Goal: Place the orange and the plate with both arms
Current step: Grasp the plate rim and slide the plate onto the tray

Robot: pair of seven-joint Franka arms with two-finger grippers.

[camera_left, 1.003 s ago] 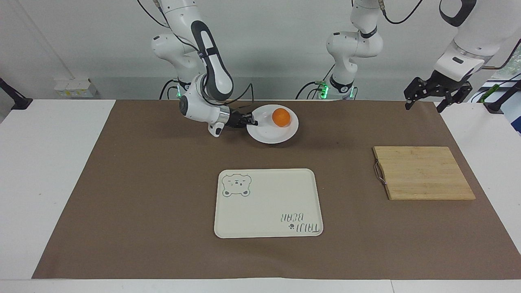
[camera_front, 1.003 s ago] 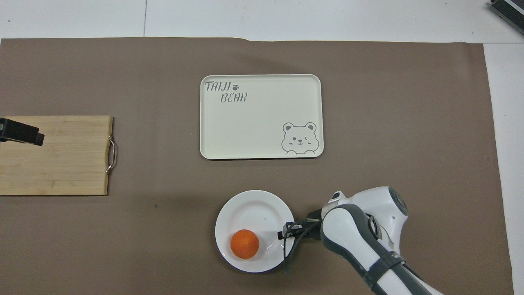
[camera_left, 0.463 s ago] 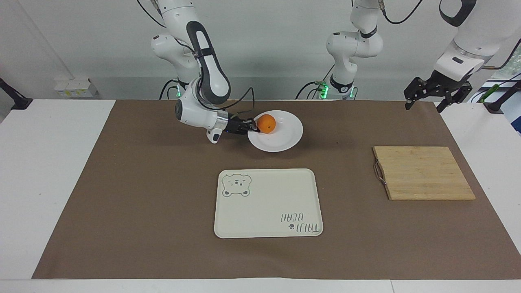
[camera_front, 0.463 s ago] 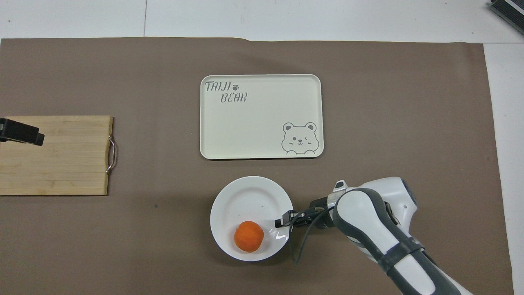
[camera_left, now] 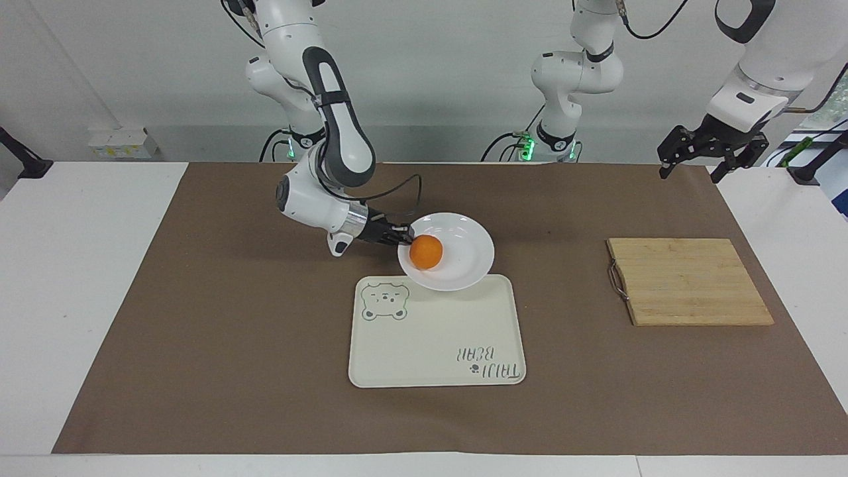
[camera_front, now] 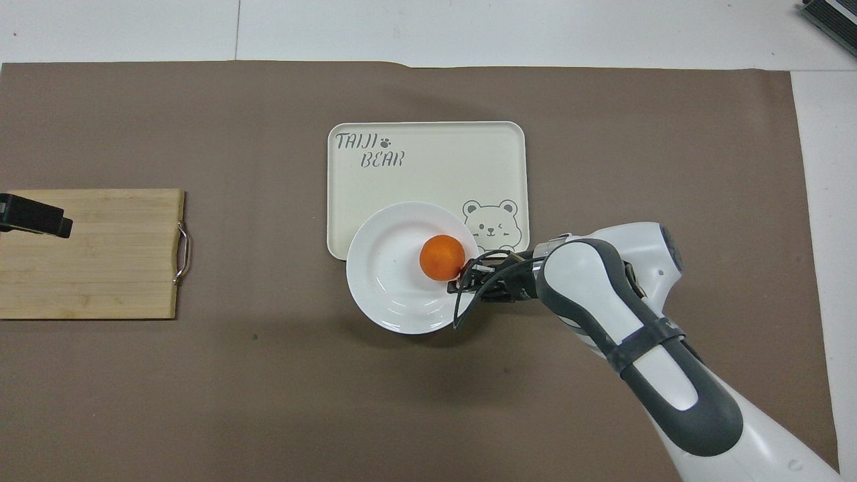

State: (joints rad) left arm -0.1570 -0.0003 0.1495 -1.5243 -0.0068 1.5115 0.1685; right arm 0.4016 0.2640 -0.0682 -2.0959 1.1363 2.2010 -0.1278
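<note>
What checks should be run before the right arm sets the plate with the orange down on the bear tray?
1. Right gripper shut on the white plate's rim: ok.
2. Orange on the plate: ok, though it sits against the gripped rim.
3. Plate level: not ok, it looks tilted.
4. Plate fully over the bear tray: not ok, it only overlaps the tray edge nearer to the robots.
5. Bare tray surface to land on: ok.
6. Left gripper open, waiting near the bamboo cutting board: ok.

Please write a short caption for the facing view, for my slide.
Right gripper carries the plate with the orange over the tray.
</note>
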